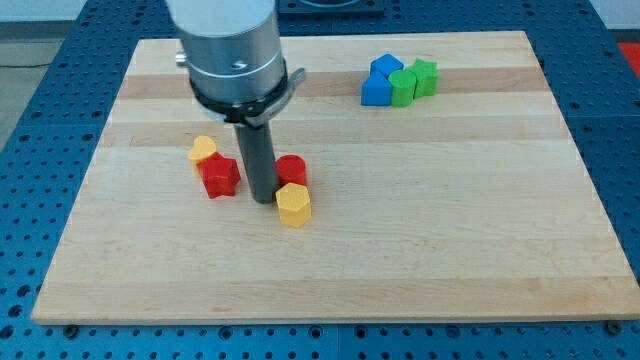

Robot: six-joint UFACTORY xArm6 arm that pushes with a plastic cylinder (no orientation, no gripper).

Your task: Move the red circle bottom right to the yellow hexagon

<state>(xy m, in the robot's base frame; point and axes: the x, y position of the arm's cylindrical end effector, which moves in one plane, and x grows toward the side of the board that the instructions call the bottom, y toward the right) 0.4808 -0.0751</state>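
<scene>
Pale wood makes up the tabletop (400, 250), a rectangular board lying on a blue perforated surface (620, 130). My arm carries no pincer, so nothing is held; it ends in a dark rod hanging from a grey cylindrical housing (228, 45) at about 11 o'clock in the view. My tip (264, 199) rests on the board left of centre, in a small cluster of blocks.

The red circle (292, 170) sits just beside the rod, at roughly 2 o'clock from my tip, and looks to be touching it or nearly so. The yellow hexagon (293, 204) lies at about 4 o'clock from my tip, directly below the red circle and touching or almost touching it. At 9 o'clock from my tip is a red star-like block (220, 176), with a yellow heart-like block (204, 150) against its upper left corner.

Well apart, toward 1 o'clock on the board, a second cluster stands: two blue blocks, one at the back (385, 68) and one in front (376, 90), with two green blocks (403, 86) and (425, 76) pressed against their right side. Their exact shapes are hard to make out.
</scene>
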